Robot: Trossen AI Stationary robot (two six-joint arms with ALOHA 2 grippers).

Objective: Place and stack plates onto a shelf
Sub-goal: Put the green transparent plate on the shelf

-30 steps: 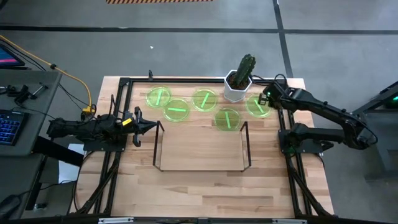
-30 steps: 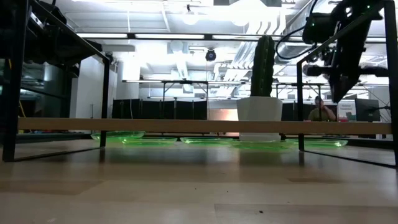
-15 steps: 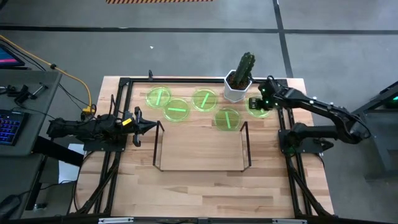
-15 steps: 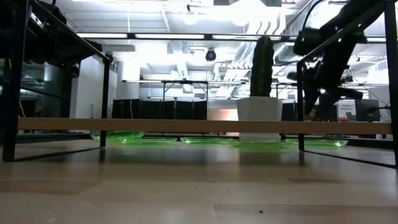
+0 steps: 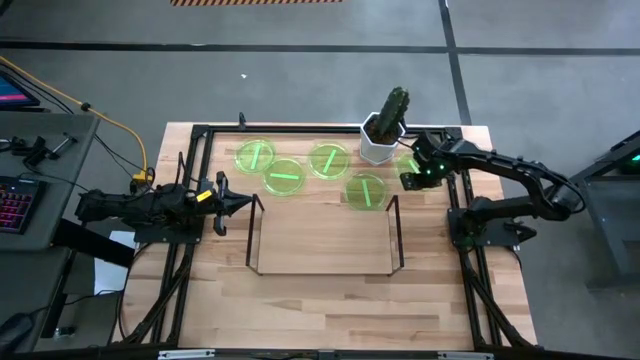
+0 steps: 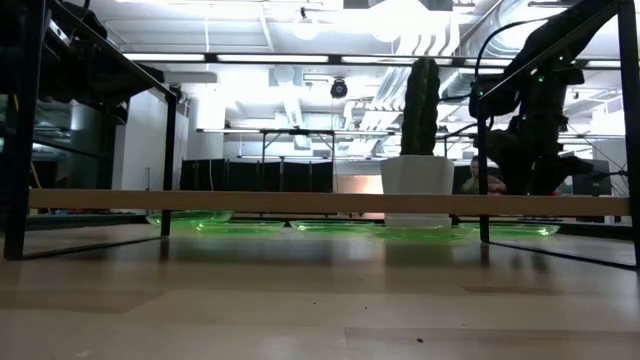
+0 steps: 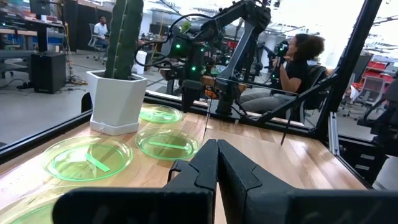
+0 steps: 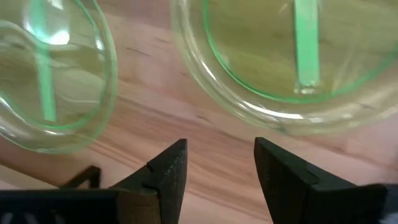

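Note:
Several green plates lie flat on the table beyond the shelf [image 5: 322,238]: [image 5: 255,155], [image 5: 285,177], [image 5: 328,159], [image 5: 366,190], and the rightmost plate [image 5: 404,162], partly under my right arm. My right gripper [image 5: 413,178] points down, open, low over that plate's near rim. In the right wrist view my right gripper [image 8: 221,163] has its fingers over bare wood, just short of the plate's rim [image 8: 273,124], touching nothing; a second plate [image 8: 43,93] lies beside it. At the table's left, my left gripper [image 5: 238,205] waits shut and level.
A white potted cactus [image 5: 385,130] stands close behind the rightmost plate, next to my right arm. A black metal frame [image 5: 200,140] runs around the work area. The shelf's wooden board [image 6: 300,202] sits on thin wire ends. A person sits beyond the table [image 7: 298,62].
My right gripper has come down toward the rightmost plate, shifting a little toward the table's near and left edges. It has tipped from slanting to nearly straight down, rolled at the wrist and opened. The plates have not moved.

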